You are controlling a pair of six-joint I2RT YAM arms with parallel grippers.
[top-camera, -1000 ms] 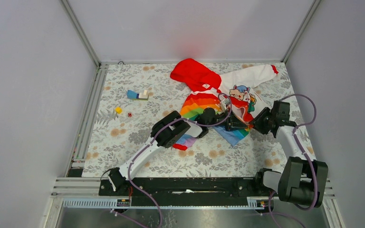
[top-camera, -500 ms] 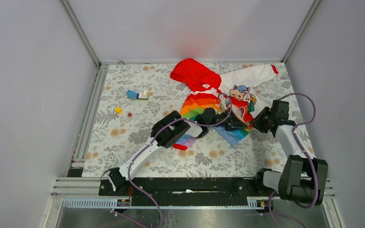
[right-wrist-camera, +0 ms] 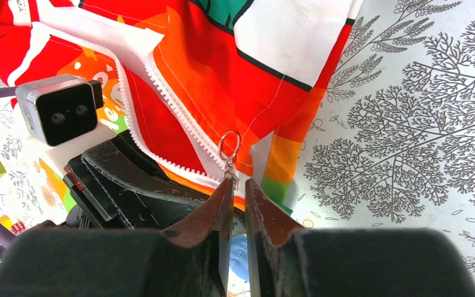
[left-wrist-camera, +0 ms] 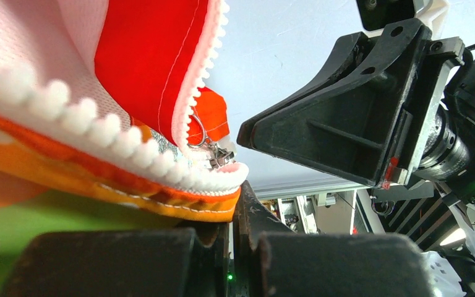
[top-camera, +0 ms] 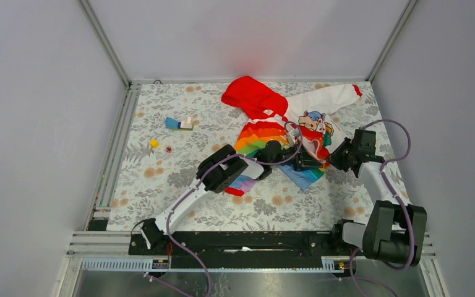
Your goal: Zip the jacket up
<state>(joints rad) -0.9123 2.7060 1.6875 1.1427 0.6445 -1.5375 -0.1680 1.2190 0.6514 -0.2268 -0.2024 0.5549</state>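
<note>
The jacket [top-camera: 278, 133] lies open on the floral cloth, red hood at the far side and rainbow body toward me. My left gripper [left-wrist-camera: 238, 198] is shut on the jacket's orange bottom hem [left-wrist-camera: 179, 201], just under the white zipper teeth [left-wrist-camera: 99, 139]. The metal zipper pull [right-wrist-camera: 229, 148] with its ring hangs at the bottom end of the zipper. Right below it, my right gripper [right-wrist-camera: 238, 185] has its tips touching the slider, with a thin gap showing between the jaws. In the top view, left gripper [top-camera: 312, 163] and right gripper [top-camera: 329, 162] meet tip to tip at the jacket's lower right edge.
A blue and white block [top-camera: 179, 124], a small yellow piece [top-camera: 154, 143] and a tiny red piece [top-camera: 168, 149] lie on the cloth at the left. Metal rails [top-camera: 114, 142] border the table. The left gripper's body [right-wrist-camera: 130, 179] sits close beside my right fingers.
The right gripper's jaws have narrowed at the zipper slider, and the right arm has shifted a little. The left arm and the jacket have stayed put.
</note>
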